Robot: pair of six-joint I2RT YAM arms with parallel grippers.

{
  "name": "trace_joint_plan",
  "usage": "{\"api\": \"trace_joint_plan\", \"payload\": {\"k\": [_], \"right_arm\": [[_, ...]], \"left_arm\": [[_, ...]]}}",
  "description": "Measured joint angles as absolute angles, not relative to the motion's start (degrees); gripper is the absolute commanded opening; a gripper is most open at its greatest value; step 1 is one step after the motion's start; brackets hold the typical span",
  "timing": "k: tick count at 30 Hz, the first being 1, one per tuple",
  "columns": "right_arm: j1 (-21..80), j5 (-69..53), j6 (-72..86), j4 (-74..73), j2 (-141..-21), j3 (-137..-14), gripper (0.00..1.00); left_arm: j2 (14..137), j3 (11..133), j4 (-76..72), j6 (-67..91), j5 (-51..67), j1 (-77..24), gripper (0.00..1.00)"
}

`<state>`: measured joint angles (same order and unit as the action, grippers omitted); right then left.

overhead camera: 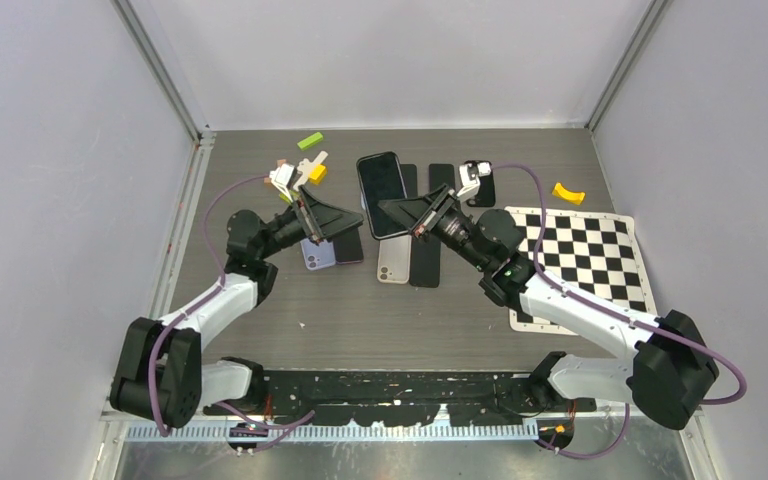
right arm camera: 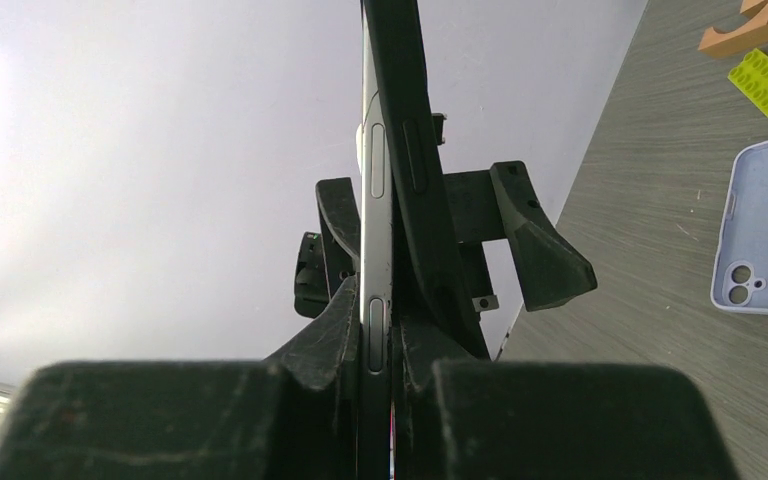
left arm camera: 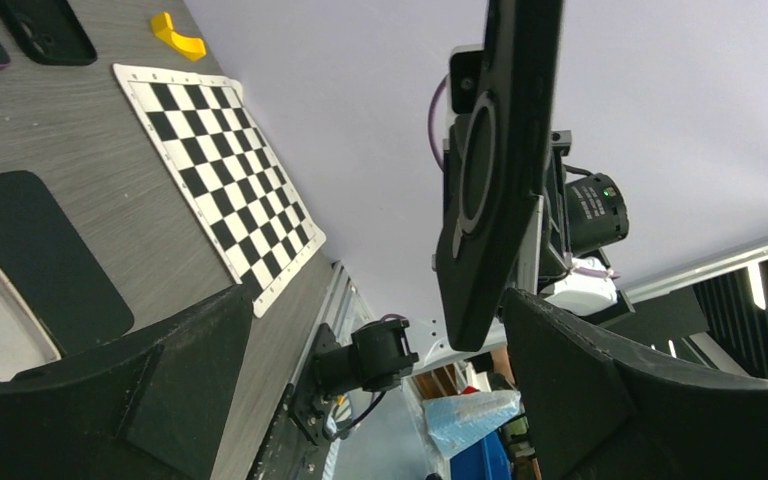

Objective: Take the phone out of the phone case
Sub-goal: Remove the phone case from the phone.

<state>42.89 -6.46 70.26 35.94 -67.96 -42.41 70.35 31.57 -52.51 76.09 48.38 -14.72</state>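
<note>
Right gripper clamps phone; wrist view alone shows case gaping.

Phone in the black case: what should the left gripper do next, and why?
Probably close the left gripper on the black phone case alone: its jaws stand open around it, and the case gapes from the silver-edged phone the right gripper clamps.

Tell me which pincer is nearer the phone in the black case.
Right. The right pincer is shut on the phone, holding it off the table. The left pincer stands open right beside it, straddling it without gripping.
</note>
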Motion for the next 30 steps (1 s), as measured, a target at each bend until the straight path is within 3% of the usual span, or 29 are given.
{"api": "trace_joint_plan", "payload": {"k": [6,12,16,19,21,26,30], "right_arm": [[42.9,-6.5,71.2,35.2,-68.0,-42.4,0.01],[42.5,-7.0,72.9,36.0,-68.3,-42.4,0.01],[42.2,-8.0,74.5,37.9,-69.6,-42.6,0.01],[42.1,-8.7,75.4,38.9,-70.6,-42.6,0.01],[42.1,-9.1,75.9,39.3,-71.1,-42.6,0.01],[42.0,-9.8,77.0,40.0,-71.8,-42.6,0.01],[41.5,-10.2,77.2,40.5,-72.1,-42.6,0.01]], "left_arm": [[70.5,31.6,-56.5,76.6,50.0,-14.7,0.98],[70.8,31.6,-57.5,76.6,50.8,-14.9,0.86],[71.5,31.6,-57.6,76.5,51.4,-15.3,0.94],[71.7,31.6,-57.6,76.5,51.7,-15.7,0.94],[71.7,31.6,-57.7,76.5,51.9,-15.8,0.89],[72.2,31.6,-57.8,76.5,52.2,-16.0,0.64],[73.8,31.9,-58.0,77.1,52.6,-16.1,0.55]]}}
